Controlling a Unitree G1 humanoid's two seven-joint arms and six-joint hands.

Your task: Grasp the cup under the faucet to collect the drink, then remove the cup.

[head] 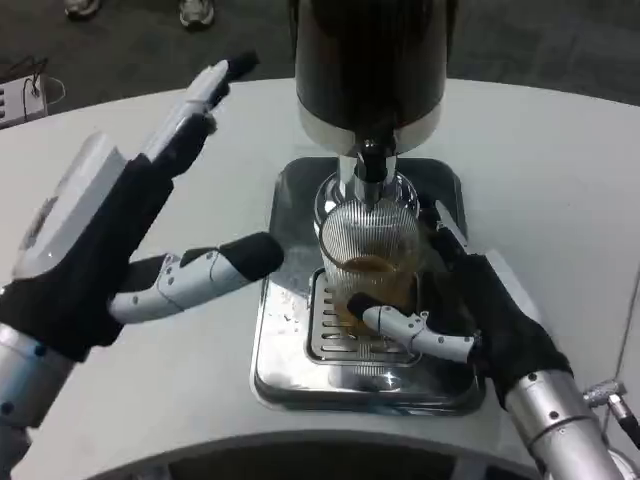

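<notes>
The right hand (470, 315) is open beside the ribbed cup (370, 262) standing on the metal drip tray (290, 350) under the faucet (372, 165), hiding part of the cup's lower front, while the left hand (130, 240) hovers beside it, fingers spread, its forearm cut off by the frame.

Cup (368, 255) on drip tray (300, 360) under faucet (371, 165), dispenser (368, 60) behind.
</notes>
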